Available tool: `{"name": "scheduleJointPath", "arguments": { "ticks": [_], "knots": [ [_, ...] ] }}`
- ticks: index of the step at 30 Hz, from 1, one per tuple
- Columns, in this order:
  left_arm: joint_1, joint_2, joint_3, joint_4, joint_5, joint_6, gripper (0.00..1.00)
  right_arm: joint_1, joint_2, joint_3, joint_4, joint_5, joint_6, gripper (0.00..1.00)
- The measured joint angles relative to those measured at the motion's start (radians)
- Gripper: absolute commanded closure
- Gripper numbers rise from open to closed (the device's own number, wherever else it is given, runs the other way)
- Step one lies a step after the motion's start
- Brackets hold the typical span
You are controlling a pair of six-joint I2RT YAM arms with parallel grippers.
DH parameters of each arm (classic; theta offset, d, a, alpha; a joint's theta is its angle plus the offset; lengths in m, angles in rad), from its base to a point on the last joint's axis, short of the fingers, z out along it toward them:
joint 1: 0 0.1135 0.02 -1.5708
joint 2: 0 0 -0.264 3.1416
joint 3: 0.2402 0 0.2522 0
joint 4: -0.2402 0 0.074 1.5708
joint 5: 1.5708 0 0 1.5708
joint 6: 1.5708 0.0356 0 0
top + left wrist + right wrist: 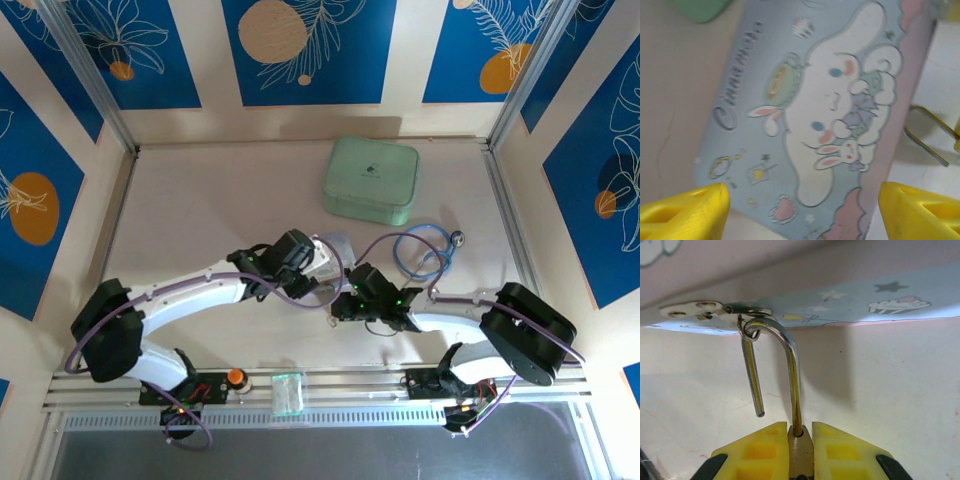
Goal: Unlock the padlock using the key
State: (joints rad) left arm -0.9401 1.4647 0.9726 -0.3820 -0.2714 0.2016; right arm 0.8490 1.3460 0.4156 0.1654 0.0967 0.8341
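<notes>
On the left, the left tool (pixel 802 200) hangs over the near end of the pastel cartoon tin (pixel 805 100), which lies flat on the counter (pixel 880 390). Its yellow fingers (pixel 685 212) are spread wide, one at each side of the tin. I cannot tell whether they touch the tin's edges, and they grip nothing.

Just right of the tin, the padlock (pixel 796 405) hangs from a small ring on the metal hasp (pixel 695 307) at the tin's edge, with its brass body pointing away from the tin. The shackle's short leg (pixel 754 385) ends in open air, clear of the body, so the lock looks already sprung. What seems left is to swing the shackle and slip it off the ring.

The padlock is likely light, rigid and smooth. Polished brass and a thin round wire will probably slip or twist under a loose pinch. The flat faces of the body are the best place to hold it, since the shackle is too thin and would roll. The tin is light too, so a pull on the lock could drag it unless it is steadied.

On the right, the right tool (pixel 800 432) is pressed together on the brass body, one finger on each flat face, and the long shackle leg rises from between its tips
</notes>
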Motion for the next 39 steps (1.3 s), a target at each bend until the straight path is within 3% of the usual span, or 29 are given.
{"name": "scheduleJointPath", "arguments": {
  "ticks": [5,16,24,39],
  "knots": [
    [-0.048,0.069,0.037,0.0,-0.029,0.033,0.31,-0.059,-0.013,-0.071,0.092,-0.068,0.06,0.91],
    [-0.122,0.194,0.078,-0.016,-0.144,0.054,0.35,-0.098,0.0,-0.135,0.226,-0.124,0.178,0.94],
    [-0.128,0.2,0.078,-0.005,-0.156,0.04,0.41,-0.107,0.001,-0.171,0.314,-0.12,0.266,0.94],
    [-0.129,0.205,0.063,0.049,-0.16,0.04,0.42,-0.15,0.026,-0.179,0.421,-0.078,0.381,0.96]
  ]
}}
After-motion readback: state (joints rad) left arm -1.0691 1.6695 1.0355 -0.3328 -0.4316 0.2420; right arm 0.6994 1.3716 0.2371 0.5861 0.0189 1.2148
